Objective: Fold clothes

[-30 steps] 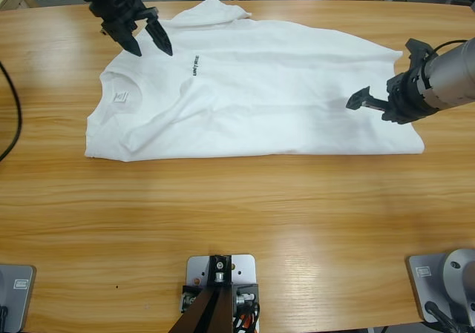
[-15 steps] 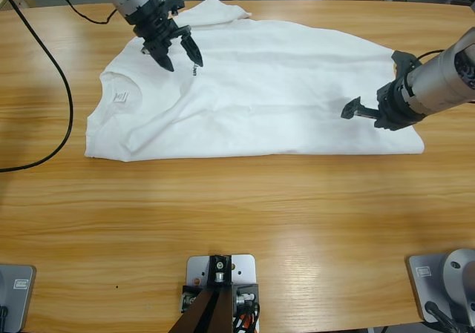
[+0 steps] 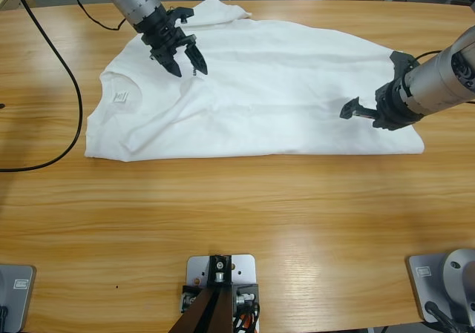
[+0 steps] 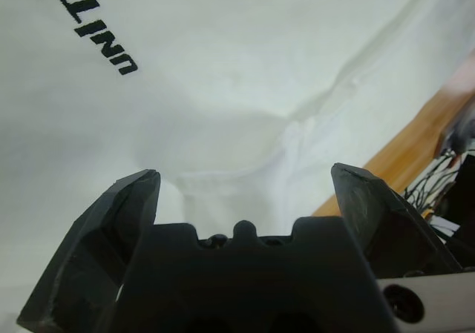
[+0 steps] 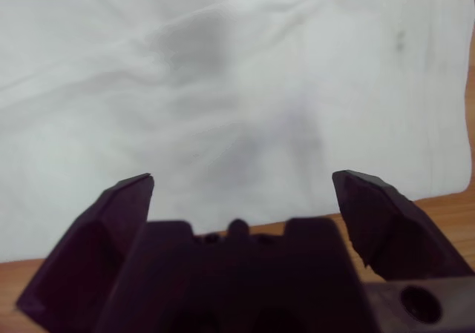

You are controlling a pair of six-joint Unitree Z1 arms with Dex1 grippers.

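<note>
Lying flat on the wooden table point(image 3: 237, 214), the white T-shirt point(image 3: 252, 103) has its round neck and neck label point(image 3: 122, 96) directly below-left of the left gripper point(image 3: 187, 67) in the high view, hem end under the right gripper point(image 3: 356, 110). Body looks folded once lengthwise, one sleeve point(image 3: 219, 10) bunched just behind the left gripper toward the table's far edge. Left gripper: jaws spread, nothing between them, tips right at the dark chest print point(image 4: 93, 18), which sits just ahead of the jaws in the left wrist view; a sleeve seam and a strip of table edge show off to that gripper's side. Cannot tell if the tips touch cloth. Right gripper: jaws spread too, empty, over the shirt's hem-end corner, cloth filling the view ahead and bare wood just beside and behind the jaws in the right wrist view. Black cable point(image 3: 56, 73) loops across the table beyond the shirt's neck end, behind the left arm. No containers on the table.
</note>
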